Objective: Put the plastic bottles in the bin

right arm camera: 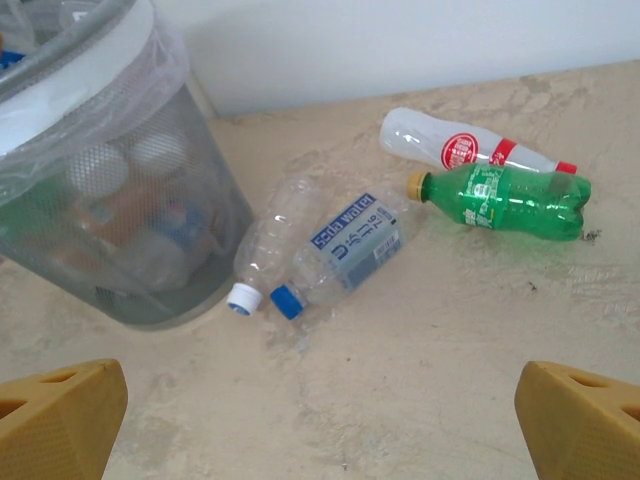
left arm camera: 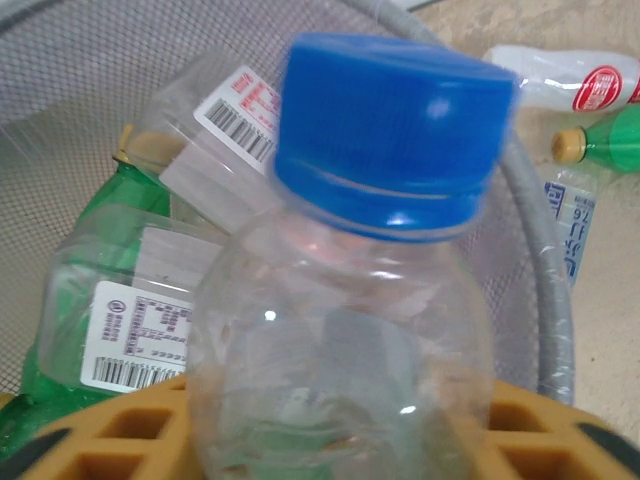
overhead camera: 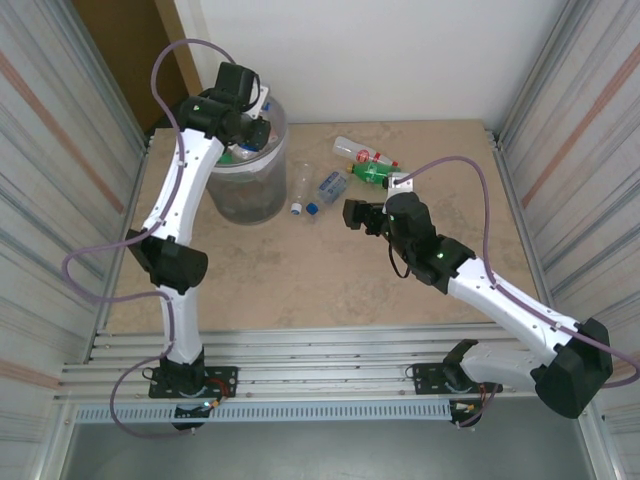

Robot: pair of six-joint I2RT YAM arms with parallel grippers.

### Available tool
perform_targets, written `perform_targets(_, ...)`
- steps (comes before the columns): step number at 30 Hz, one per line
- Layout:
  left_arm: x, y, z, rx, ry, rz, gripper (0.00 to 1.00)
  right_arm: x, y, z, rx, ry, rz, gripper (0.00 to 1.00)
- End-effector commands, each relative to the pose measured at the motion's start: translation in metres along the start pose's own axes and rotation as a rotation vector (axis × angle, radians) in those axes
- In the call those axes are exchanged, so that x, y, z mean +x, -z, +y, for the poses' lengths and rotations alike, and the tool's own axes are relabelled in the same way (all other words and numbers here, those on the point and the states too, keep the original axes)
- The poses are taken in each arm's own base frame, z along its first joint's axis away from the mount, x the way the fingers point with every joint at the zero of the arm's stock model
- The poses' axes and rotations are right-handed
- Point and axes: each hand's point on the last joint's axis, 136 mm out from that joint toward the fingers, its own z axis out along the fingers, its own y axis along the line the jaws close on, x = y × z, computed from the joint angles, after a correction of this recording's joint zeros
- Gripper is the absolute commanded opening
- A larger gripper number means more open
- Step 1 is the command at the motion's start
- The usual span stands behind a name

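The left fingers [left arm camera: 110, 440] grip a clear blue-capped bottle [left arm camera: 340, 330] over the bin [overhead camera: 250, 195], which has green and clear labelled bottles [left arm camera: 130, 320] inside. The right fingers [right arm camera: 60, 410] stand wide open and empty above the counter [right arm camera: 430, 370], where four more bottles [right arm camera: 345, 250] lie beside the bin.

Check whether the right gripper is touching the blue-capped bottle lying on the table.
Apart. Right wrist view: bare table lies between the right gripper and the blue-capped bottle.
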Motion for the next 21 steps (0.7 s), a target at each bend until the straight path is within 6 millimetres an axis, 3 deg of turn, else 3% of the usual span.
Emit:
perform_targets(1, -0.007, 0.01, 0.0, 0.03, 0.001, -0.027, 0.55, 0.001, -0.002, -0.002, 0.005, -0.03, 0.006, 0.98)
perform_targets(11, -0.032, 0.03, -0.004, 0.073, 0.041, -0.144, 0.67, 0.004, -0.004, -0.003, 0.016, -0.026, 0.016, 0.98)
perform_targets(16, -0.041, 0.04, -0.003, 0.074, 0.061, -0.197, 0.79, 0.005, -0.003, -0.006, 0.028, -0.024, 0.018, 0.98)
perform_targets(18, -0.043, 0.042, -0.001, 0.069, 0.071, -0.213, 0.77, 0.006, -0.003, -0.006, 0.027, -0.023, 0.02, 0.98)
perform_targets(21, -0.046, 0.044, -0.001, 0.069, 0.08, -0.238, 0.62, 0.007, -0.003, -0.006, 0.026, -0.023, 0.024, 0.98)
